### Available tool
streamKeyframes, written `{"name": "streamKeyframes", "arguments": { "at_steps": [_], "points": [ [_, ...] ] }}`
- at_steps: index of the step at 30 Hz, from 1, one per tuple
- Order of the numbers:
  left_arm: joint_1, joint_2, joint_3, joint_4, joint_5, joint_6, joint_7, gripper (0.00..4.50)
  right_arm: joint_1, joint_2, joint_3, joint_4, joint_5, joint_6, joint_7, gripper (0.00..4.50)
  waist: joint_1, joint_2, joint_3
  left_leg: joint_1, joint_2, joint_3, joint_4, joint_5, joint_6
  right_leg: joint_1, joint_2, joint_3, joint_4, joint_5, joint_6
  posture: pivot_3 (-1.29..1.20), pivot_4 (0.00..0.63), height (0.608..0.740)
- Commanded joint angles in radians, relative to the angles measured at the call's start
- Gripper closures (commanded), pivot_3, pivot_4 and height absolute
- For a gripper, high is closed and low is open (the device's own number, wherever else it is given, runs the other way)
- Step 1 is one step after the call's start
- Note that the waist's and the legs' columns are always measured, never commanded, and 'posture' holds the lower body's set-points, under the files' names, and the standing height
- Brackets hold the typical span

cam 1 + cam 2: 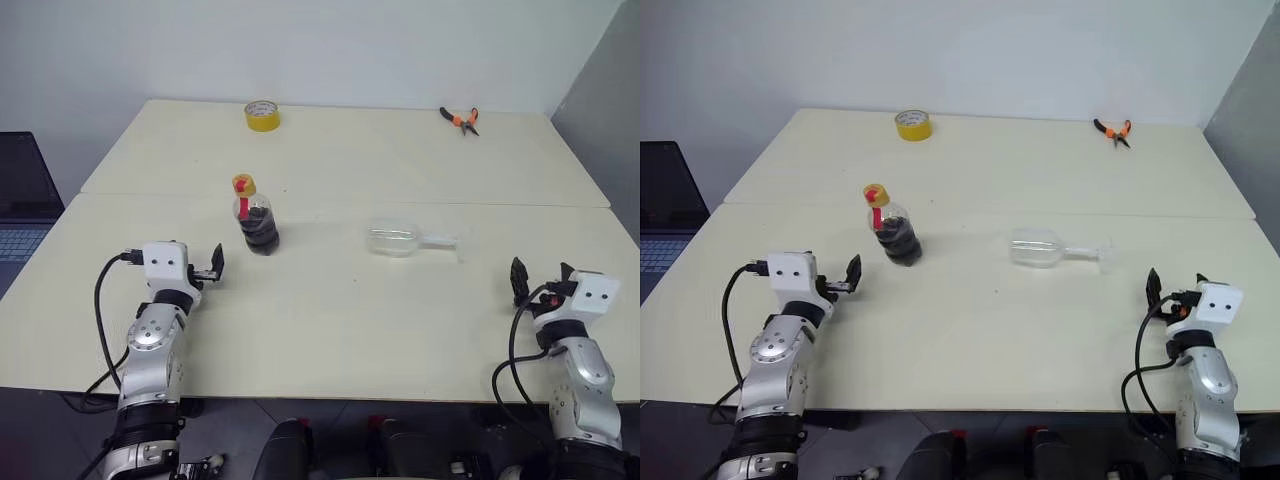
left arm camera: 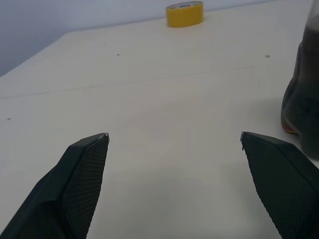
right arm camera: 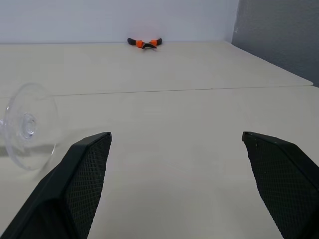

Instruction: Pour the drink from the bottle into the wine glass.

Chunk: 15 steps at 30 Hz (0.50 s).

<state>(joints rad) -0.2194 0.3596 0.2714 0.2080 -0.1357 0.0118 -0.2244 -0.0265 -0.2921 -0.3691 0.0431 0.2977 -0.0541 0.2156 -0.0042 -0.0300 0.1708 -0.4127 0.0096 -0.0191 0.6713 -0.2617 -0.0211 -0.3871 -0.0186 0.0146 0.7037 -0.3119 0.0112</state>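
I see the bottle (image 1: pixel 255 218) standing upright on the desk (image 1: pixel 330 330), cap on, the drink (image 1: pixel 259 229) filling its lower body. The wine glass (image 1: pixel 400 240) lies on its side at the bottle's three o'clock, well apart, foot pointing right. My left gripper (image 1: pixel 212 265) sits at the bottle's seven o'clock, fingers wide and empty. My right gripper (image 1: pixel 540 280) rests at the glass's four o'clock, fingers wide, holding nothing.

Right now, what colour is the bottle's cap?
Yellow: the bottle cap shows best in the left eye view.
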Motion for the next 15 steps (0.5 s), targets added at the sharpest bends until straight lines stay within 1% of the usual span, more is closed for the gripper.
{"name": "streamKeyframes", "arguments": {
  "at_steps": [1,5,7,13,15],
  "points": [
    [-0.002,0.005,-0.007,-0.028,0.005,-0.036,-0.005,0.01,-0.002,-0.01,-0.015,-0.053,0.01,-0.003,0.0,0.0,0.0,0.0,0.0,0.0,0.0,0.0,0.0,0.0,0.0,0.0,0.0,0.0,0.0,0.0,0.0,0.0,0.15,0.74],
    [-0.005,0.003,0.002,-0.029,0.003,-0.019,0.014,0.01,0.007,-0.014,0.002,-0.069,0.009,0.0,0.023,0.0,0.0,0.0,0.0,0.0,0.0,0.0,0.0,0.0,0.0,0.0,0.0,0.0,0.0,0.0,0.0,0.0,0.15,0.74],
    [0.001,0.012,0.002,-0.029,0.004,-0.042,0.003,0.01,0.02,-0.016,0.027,-0.094,0.003,0.0,0.048,0.0,0.0,0.0,0.0,0.0,0.0,0.0,0.0,0.0,0.0,0.0,0.0,0.0,0.0,0.0,0.0,0.0,0.15,0.74],
    [0.051,0.029,0.015,-0.072,-0.065,-0.064,-0.097,0.01,0.066,-0.036,0.092,-0.217,0.015,0.015,0.131,0.0,-0.001,0.0,0.0,0.001,0.0,0.001,-0.002,0.0,0.0,0.0,0.0,0.001,-0.001,0.0,0.0,0.0,0.15,0.74],
    [0.066,0.04,0.008,-0.08,-0.065,-0.094,-0.131,0.01,0.092,-0.074,0.147,-0.282,-0.008,0.012,0.199,0.0,0.0,0.0,0.0,0.002,0.0,0.001,-0.003,0.0,0.0,0.0,0.0,0.0,-0.001,0.0,0.0,0.0,0.15,0.74]
  ]
}}
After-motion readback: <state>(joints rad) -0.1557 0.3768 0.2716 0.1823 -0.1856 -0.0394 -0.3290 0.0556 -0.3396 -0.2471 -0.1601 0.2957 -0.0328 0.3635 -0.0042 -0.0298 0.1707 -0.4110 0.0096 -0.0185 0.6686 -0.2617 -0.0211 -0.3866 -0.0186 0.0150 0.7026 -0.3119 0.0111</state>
